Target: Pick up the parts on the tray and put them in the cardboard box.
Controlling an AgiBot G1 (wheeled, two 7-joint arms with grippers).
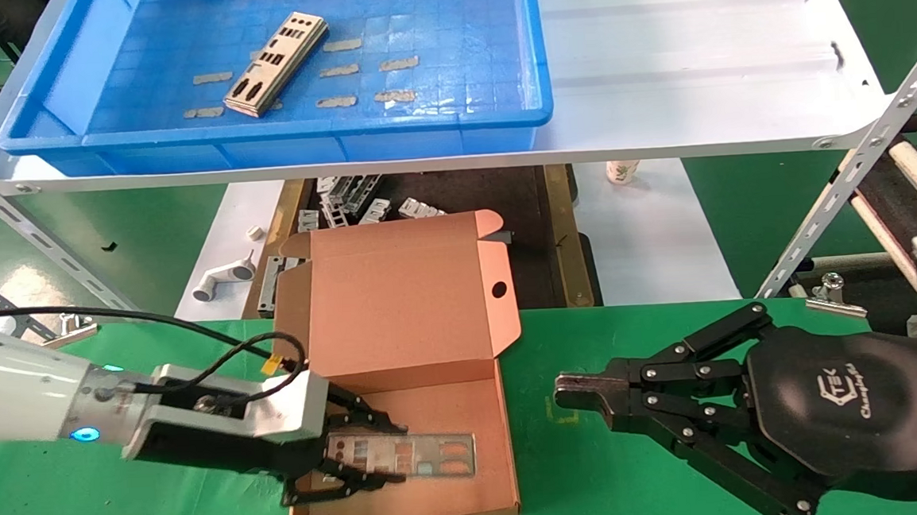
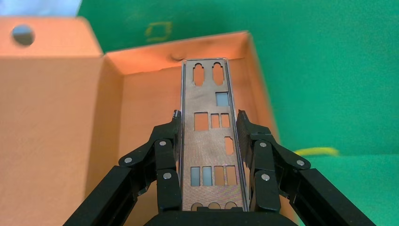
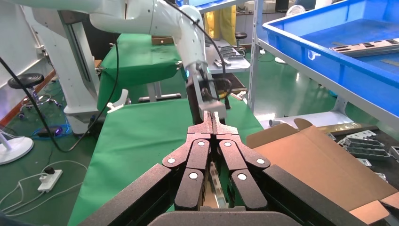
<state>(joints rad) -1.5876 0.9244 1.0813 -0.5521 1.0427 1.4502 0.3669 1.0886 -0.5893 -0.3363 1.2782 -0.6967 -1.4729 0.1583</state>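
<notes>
Green cloth covered the work table [image 1: 630,334], and on it sat the cardboard box [image 1: 406,444] with its hinged lid thrown back toward the shelf, a round hole showing near the lid's edge. Inside the box, the left gripper [image 1: 359,455] was clamped on a part [image 1: 419,456], one finger [image 2: 164,155] pressed to each long edge of the plate [image 2: 209,141]. That plate was thin, flat and silver-grey, punched with rows of small rectangular windows and two rounded slots at its far end, which reached close to the box's end wall. It lay lengthwise along the box floor, with bare cardboard showing on both sides of it. Beyond the box, on the white shelf sheet [image 1: 693,52], stood the blue tray [image 1: 276,137], holding one more part [image 1: 278,61] laid at a slant on the gridded floor among several tan tape strips [image 1: 337,102]. Small grey brackets [image 1: 359,200] were heaped on the dark surface under the shelf, just behind the lid. The right gripper [image 1: 566,394] hung over the cloth beside the box, apart from its side wall, with its fingertips pressed together on nothing.
</notes>
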